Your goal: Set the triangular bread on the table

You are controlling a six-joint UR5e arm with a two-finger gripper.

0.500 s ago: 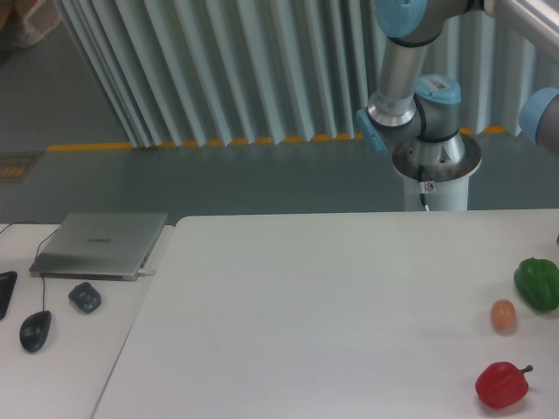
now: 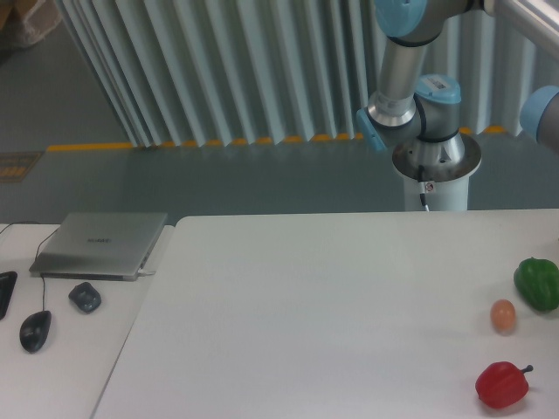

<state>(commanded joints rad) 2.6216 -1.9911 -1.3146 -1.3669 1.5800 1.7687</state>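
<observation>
The large white table (image 2: 323, 305) fills the lower frame. The triangular bread is out of view. My gripper is out of view too; only the arm's base and lower joints (image 2: 419, 113) show behind the table's far edge, with the arm running off the top right of the frame.
A green pepper (image 2: 537, 284), a small tan egg (image 2: 502, 315) and a red pepper (image 2: 502, 385) lie near the table's right edge. A side desk at left holds a closed laptop (image 2: 100, 244), a mouse (image 2: 35, 330) and a small dark object (image 2: 85, 297).
</observation>
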